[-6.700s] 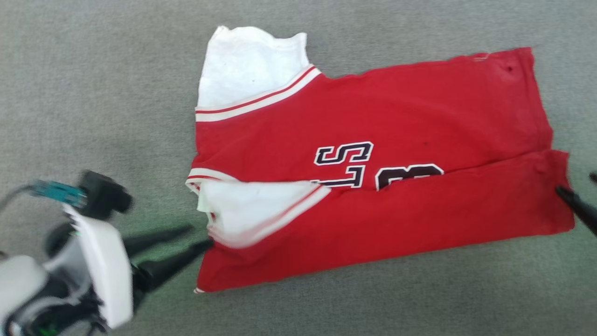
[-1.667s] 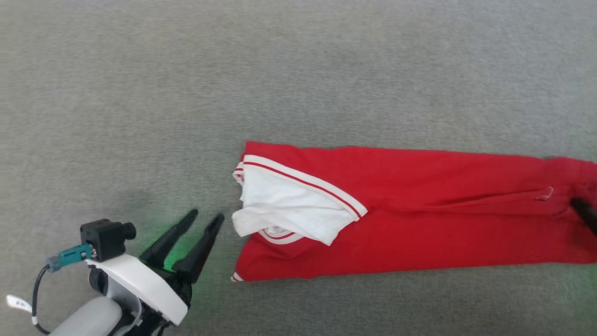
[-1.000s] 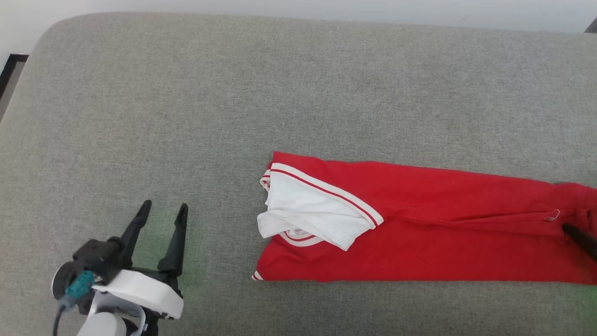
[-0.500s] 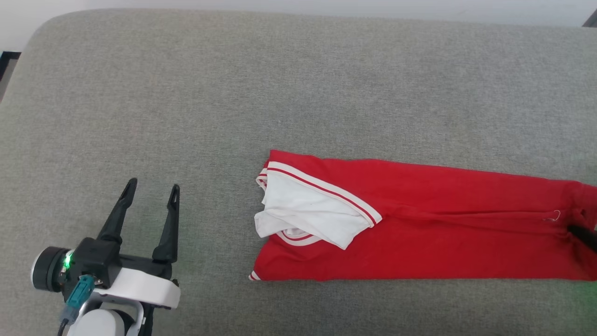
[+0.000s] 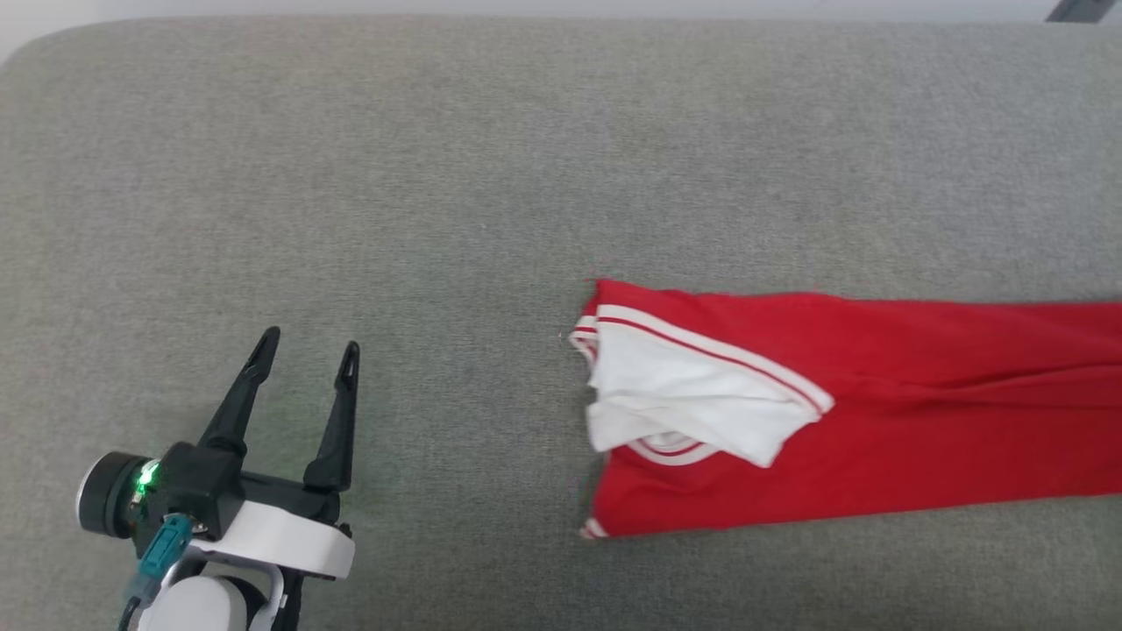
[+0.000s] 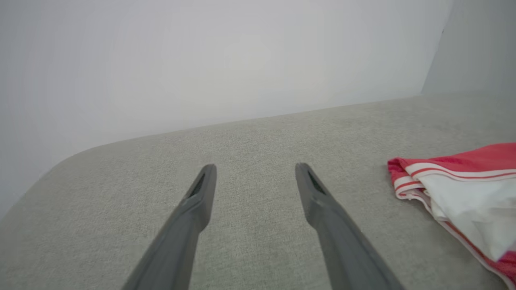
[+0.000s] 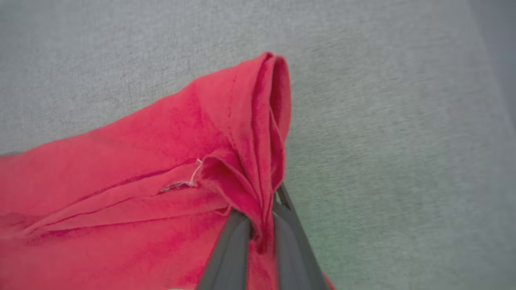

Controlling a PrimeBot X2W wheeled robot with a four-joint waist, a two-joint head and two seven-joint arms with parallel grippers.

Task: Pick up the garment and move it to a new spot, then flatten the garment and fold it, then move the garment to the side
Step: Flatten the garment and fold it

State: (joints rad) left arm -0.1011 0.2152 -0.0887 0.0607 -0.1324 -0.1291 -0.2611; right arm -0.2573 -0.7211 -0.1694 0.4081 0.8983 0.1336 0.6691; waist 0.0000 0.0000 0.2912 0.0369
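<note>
On the grey fabric cushion [image 5: 351, 175] | red thin jersey shirt [image 5: 877, 438], white sleeves, lies folded long | right gripper [image 7: 261, 225] just clamped its hem end | left gripper [image 5: 310, 342] open, apart | likely sideways drag next.

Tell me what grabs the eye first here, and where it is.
The red thin-fabric jersey shirt with a white sleeve and striped trim stands out, folded into a long strip across the right of the grey fabric surface. The right gripper is pinched shut on its bunched red hem, while the left gripper hangs open over bare grey at the lower left.
</note>
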